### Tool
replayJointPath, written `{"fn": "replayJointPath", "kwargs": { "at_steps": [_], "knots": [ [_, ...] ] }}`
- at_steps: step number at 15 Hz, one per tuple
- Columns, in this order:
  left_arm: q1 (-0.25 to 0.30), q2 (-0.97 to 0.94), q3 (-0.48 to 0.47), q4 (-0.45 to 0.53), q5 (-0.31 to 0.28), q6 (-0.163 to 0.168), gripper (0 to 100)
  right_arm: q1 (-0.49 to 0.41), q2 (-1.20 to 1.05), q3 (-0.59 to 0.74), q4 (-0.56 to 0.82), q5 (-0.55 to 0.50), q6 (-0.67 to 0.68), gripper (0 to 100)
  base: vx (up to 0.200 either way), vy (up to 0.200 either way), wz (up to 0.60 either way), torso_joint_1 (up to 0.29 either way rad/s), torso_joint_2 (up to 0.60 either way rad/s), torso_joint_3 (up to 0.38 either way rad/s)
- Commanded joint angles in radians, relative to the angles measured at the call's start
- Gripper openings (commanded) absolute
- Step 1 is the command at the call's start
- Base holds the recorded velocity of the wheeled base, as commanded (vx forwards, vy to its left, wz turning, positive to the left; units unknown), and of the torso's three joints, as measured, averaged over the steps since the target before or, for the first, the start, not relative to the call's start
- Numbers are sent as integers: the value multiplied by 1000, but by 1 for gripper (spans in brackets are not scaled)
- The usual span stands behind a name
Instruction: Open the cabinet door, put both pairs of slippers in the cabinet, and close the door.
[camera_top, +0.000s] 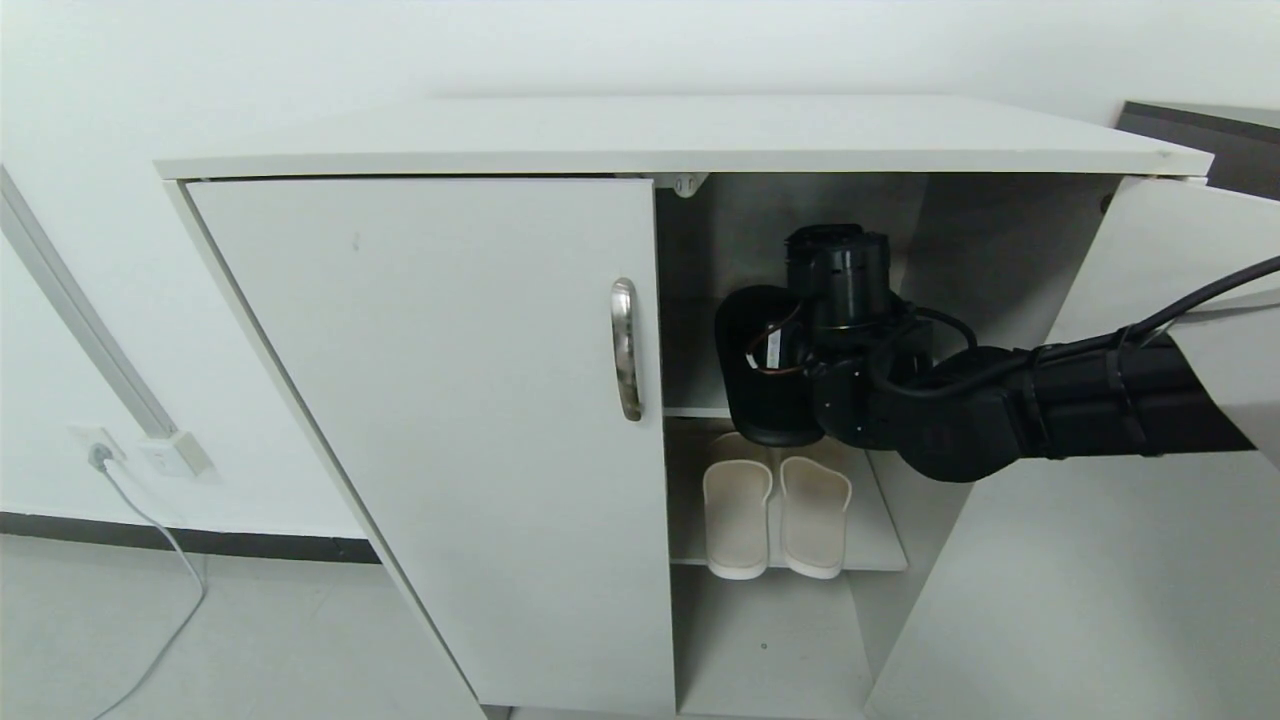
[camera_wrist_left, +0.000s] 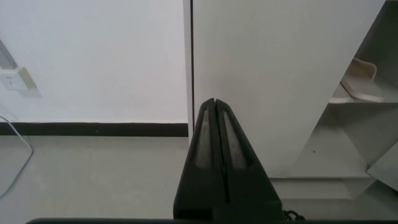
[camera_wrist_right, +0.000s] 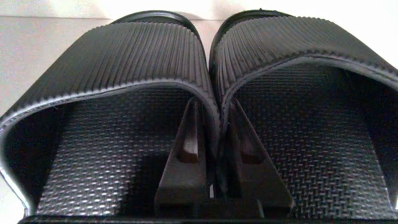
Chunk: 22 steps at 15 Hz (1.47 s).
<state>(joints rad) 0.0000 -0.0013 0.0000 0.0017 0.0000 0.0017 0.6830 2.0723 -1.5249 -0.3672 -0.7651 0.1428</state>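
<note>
The white cabinet (camera_top: 420, 400) has its left door shut and its right door (camera_top: 1100, 580) swung open. A pair of white slippers (camera_top: 775, 505) lies side by side on the lower shelf (camera_top: 885, 545); one white slipper (camera_wrist_left: 360, 81) also shows in the left wrist view. My right arm is inside the opening at upper-shelf height, holding a pair of black slippers (camera_top: 760, 400). My right gripper (camera_wrist_right: 213, 112) is shut on the touching inner edges of the black slippers (camera_wrist_right: 124, 81). My left gripper (camera_wrist_left: 214, 109) is shut and empty, low before the shut left door.
A metal handle (camera_top: 625, 348) runs down the left door's right edge. A wall socket with a grey cable (camera_top: 100, 455) sits at the left near the floor. Bare floor (camera_top: 250, 640) lies in front of the cabinet on the left.
</note>
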Motion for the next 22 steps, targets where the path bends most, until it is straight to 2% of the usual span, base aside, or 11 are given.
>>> {"fn": "replayJointPath", "kwargs": {
  "at_steps": [1,8,9,14,19,22],
  "knots": [
    [0,1,0,0,0,0,0,-8,9,-8,2,1,0,0,0,0,0,0,0,0],
    [0,1,0,0,2,-2,0,-11,15,-8,2,4,3,0,0,0,0,0,0,0],
    [0,1,0,0,2,-2,0,-11,15,-6,2,4,4,100,0,0,0,0,0,0],
    [0,1,0,0,2,-2,0,6,-35,51,2,3,6,100,0,0,0,0,0,0],
    [0,1,0,0,2,-2,0,70,-169,229,-7,-5,15,100,0,0,0,0,0,0],
    [0,1,0,0,0,-2,0,168,-333,430,-10,-3,86,100,0,0,0,0,0,0]
  ]
}}
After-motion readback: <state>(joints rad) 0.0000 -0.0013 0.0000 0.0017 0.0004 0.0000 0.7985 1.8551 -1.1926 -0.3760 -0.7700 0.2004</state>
